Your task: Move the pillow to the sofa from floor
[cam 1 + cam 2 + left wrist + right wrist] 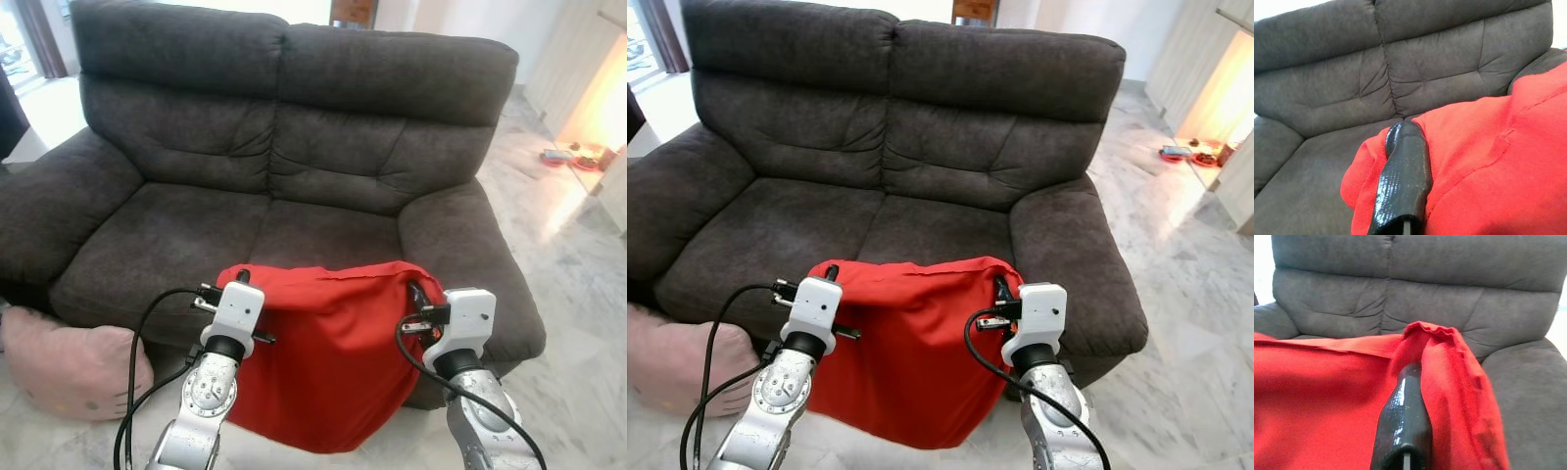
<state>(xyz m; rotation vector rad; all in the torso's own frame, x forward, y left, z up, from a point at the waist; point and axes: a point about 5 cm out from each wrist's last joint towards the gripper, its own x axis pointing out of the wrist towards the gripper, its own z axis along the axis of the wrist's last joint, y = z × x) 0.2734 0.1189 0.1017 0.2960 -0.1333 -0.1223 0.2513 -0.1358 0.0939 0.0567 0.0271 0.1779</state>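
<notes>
A red pillow (328, 352) hangs in the air in front of the dark grey two-seat sofa (294, 147), its top edge level with the seat front. My left gripper (227, 279) is shut on the pillow's upper left corner, and my right gripper (416, 294) is shut on its upper right corner. In the left wrist view a black finger (1403, 176) lies against the bunched red cloth (1488, 161). The right wrist view has a black finger (1404, 423) pressed into a fold of the pillow (1317, 401), with the sofa back (1415, 279) beyond.
A pink pillow (73, 364) lies on the marble floor by the sofa's left front corner. Small red items (568, 157) sit on the floor at the far right, near a wall. Open marble floor (578, 333) runs along the sofa's right side.
</notes>
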